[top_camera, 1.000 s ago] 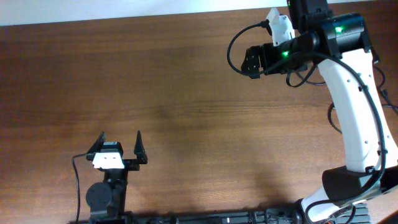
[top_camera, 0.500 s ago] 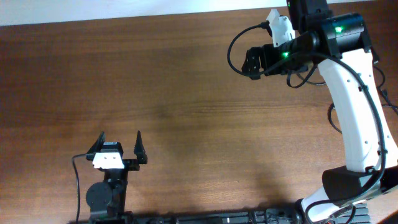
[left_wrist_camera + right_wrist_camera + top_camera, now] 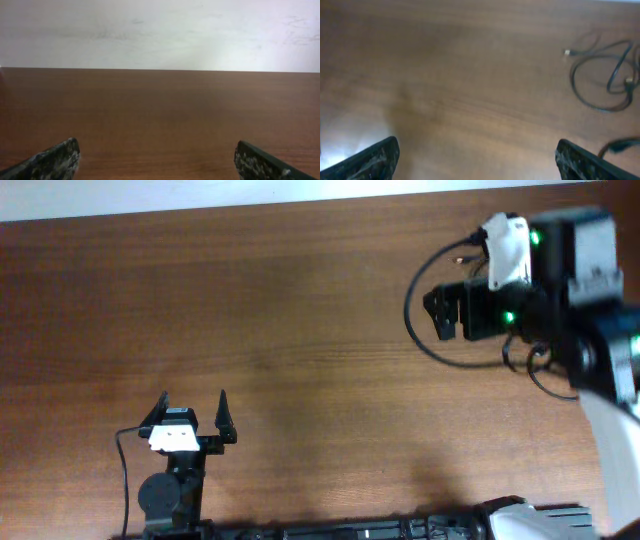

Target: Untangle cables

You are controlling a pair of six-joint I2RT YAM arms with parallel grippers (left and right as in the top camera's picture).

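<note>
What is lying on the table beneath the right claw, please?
Under the open right claw is bare brown table. Thin black looped cables lie off to one side. Overhead, they are partly seen beside the arm, the rest probably covered by it.

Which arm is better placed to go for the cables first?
The right. Its wrist view shows the cables lying ahead of the open right hand; the left hand, also open, faces only table.
</note>
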